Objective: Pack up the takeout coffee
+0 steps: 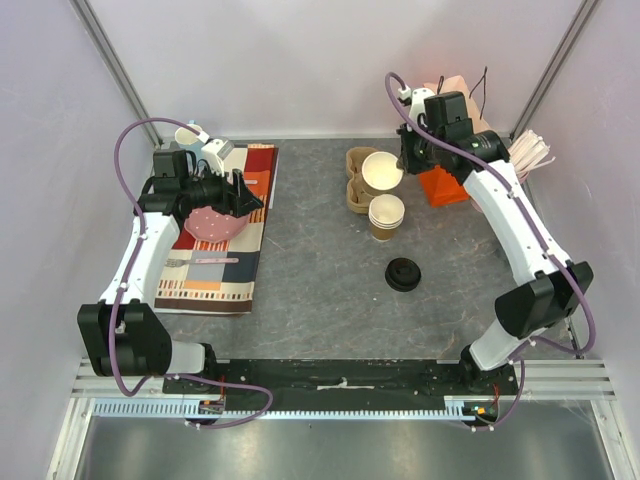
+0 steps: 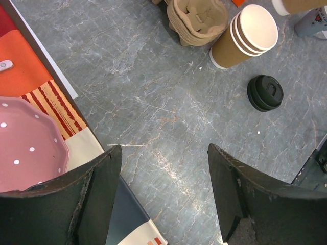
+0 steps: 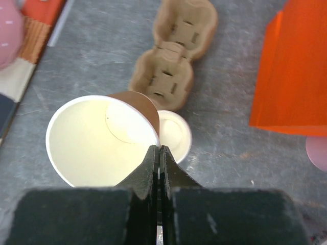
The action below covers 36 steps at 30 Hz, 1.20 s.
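Kraft paper cup (image 3: 97,138), lidless, sits centre-left in the right wrist view. The right gripper (image 3: 158,150) pinches it by the rim, fingers clamped on the thin wall. That one-sided hold may let it tilt, crumple or slip onto the stack of cups (image 1: 386,215) beneath. The black lid (image 1: 403,274) lies lower centre in the top view. The left gripper (image 2: 163,168) is spread wide, holding nothing.

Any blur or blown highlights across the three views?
Top external: even, soft light, no glare. Left wrist: table and black lid sharp. Right wrist: right claw soft and near-black up close; paper cup interior bright, nearly washed out.
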### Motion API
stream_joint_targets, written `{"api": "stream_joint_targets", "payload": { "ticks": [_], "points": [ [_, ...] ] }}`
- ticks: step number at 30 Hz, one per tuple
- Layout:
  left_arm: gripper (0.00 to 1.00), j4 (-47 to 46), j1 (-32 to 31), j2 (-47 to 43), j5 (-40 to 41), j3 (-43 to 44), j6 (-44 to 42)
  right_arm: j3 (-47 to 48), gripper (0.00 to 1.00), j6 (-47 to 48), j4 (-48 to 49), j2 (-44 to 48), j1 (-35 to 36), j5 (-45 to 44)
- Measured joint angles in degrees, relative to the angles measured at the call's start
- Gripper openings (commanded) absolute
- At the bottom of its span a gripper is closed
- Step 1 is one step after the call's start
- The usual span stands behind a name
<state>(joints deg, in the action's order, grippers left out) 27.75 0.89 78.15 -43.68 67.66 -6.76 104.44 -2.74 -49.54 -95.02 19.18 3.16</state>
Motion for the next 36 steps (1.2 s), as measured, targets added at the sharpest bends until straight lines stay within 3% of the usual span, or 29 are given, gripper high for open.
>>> {"api": "stream_joint_targets", "payload": {
  "ticks": [4, 13, 18, 28, 36],
  "points": [
    [0.75, 0.0, 0.0, 0.0, 0.1, 0.0, 0.0, 0.0, 0.0, 1.4, 0.7, 2.8, 2.6, 5.7],
    [0.75, 0.3, 0.0, 0.0, 2.4, 0.0, 0.0, -5.5, 0.0, 3.6, 2.8, -0.5, 20.0, 10.1],
    [0.75, 0.9, 0.0, -0.1, 3.1, 0.0, 0.0, -12.6, 0.0, 2.3, 4.1, -5.8, 21.3, 9.3],
    [0.75, 0.9, 0.0, -0.1, 3.1, 0.0, 0.0, -22.3, 0.0, -1.7, 14.0, -6.7, 22.8, 7.0],
    [0.75, 1.0, 0.0, -0.1, 3.1, 0.0, -0.2, -23.4, 0.02, -3.7, 16.9, -6.9, 22.9, 4.5]
  ]
}}
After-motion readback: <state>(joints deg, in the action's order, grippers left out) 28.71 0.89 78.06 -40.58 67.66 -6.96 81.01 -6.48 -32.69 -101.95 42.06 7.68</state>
